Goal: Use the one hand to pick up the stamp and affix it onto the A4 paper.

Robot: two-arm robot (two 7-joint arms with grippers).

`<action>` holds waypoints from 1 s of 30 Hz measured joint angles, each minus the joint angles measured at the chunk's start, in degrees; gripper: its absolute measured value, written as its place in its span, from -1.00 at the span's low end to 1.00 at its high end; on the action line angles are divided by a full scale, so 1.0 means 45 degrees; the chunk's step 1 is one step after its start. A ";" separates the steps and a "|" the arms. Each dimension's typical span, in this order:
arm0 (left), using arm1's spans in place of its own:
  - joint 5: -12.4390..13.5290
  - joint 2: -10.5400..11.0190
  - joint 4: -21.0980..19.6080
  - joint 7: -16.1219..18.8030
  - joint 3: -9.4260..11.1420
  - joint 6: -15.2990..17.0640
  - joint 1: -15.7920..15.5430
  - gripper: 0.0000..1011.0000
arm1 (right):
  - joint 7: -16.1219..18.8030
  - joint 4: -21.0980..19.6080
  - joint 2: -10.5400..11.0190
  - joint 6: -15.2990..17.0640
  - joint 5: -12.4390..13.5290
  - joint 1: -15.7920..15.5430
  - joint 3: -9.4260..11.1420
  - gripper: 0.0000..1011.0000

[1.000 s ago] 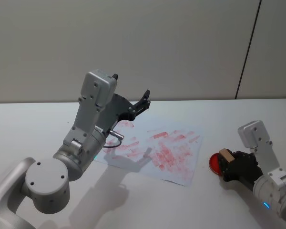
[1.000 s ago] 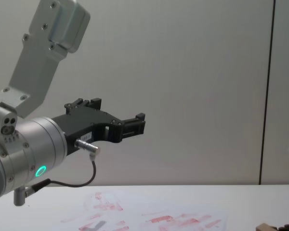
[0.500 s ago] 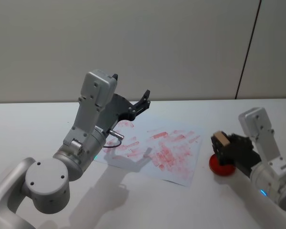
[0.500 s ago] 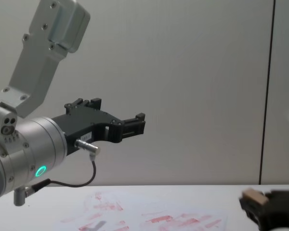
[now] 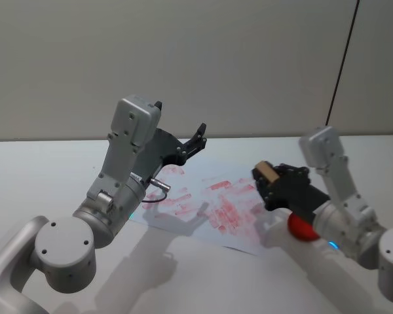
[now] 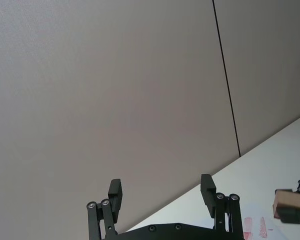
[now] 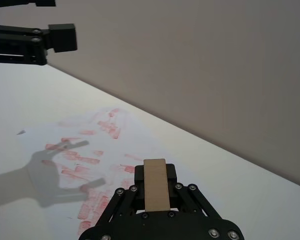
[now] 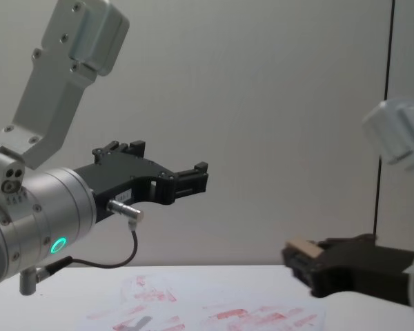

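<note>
The stamp (image 5: 267, 171), a small tan wooden block, is clamped in my right gripper (image 5: 270, 184), which is shut on it. That gripper hovers above the right edge of the A4 paper (image 5: 209, 203), a white sheet smeared with red marks. From the right wrist, the stamp (image 7: 156, 185) sits between the black fingers with the A4 paper (image 7: 90, 150) below and ahead. The chest view has the stamp (image 8: 302, 246) raised off the table. My left gripper (image 5: 180, 116) is parked high over the sheet's far left, open with nothing in it.
A round red ink pad (image 5: 301, 227) lies on the white table (image 5: 39, 176) right of the paper, partly behind my right arm. The left arm's shadow falls across the sheet. A plain wall stands behind the table.
My right gripper has lifted the stamp off the red ink pad and carried it left, up over the paper's right edge. The left arm has not moved.
</note>
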 joint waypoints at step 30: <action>0.0000 -0.0001 0.0000 0.0001 0.0000 0.0000 0.0000 0.98 | 0.0401 0.1812 -0.1156 0.1818 -0.0661 0.0702 -0.1036 -0.56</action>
